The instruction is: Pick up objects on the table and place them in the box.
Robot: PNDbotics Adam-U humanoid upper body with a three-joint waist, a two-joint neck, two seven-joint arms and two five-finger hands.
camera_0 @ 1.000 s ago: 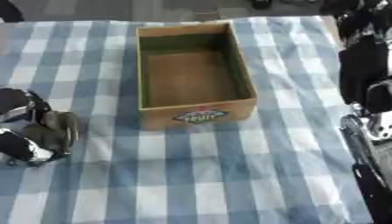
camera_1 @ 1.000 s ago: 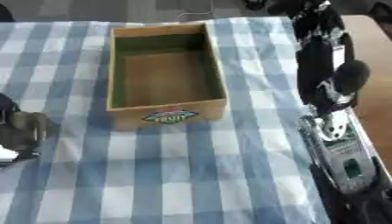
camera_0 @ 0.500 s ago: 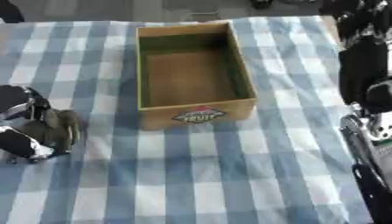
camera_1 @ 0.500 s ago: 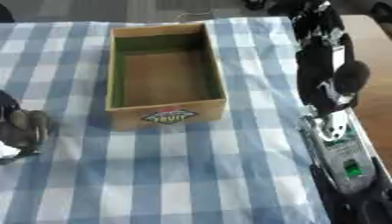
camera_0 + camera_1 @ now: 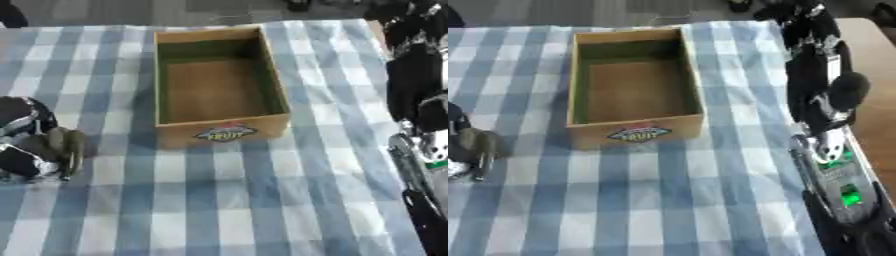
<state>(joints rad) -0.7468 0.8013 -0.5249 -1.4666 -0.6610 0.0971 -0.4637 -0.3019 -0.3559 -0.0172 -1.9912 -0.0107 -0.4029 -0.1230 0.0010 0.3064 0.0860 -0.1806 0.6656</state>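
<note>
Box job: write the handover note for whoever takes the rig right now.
Left hand: resting at the table's left edge, fingers curled, a grey-brown object held in it.
Right hand: at the upper right; the right arm shows along the right edge.
Cardboard box: open, centre of the checked tablecloth, nothing visible inside.
Done: nothing boxed.
Left: no loose objects visible on the cloth; find them before continuing.

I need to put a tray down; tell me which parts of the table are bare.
The checked cloth in front of the box is bare, bordered by the left hand and the right arm. The strips on either side of the box are bare too. The left edge is crowded by the hand, the right by the arm.
</note>
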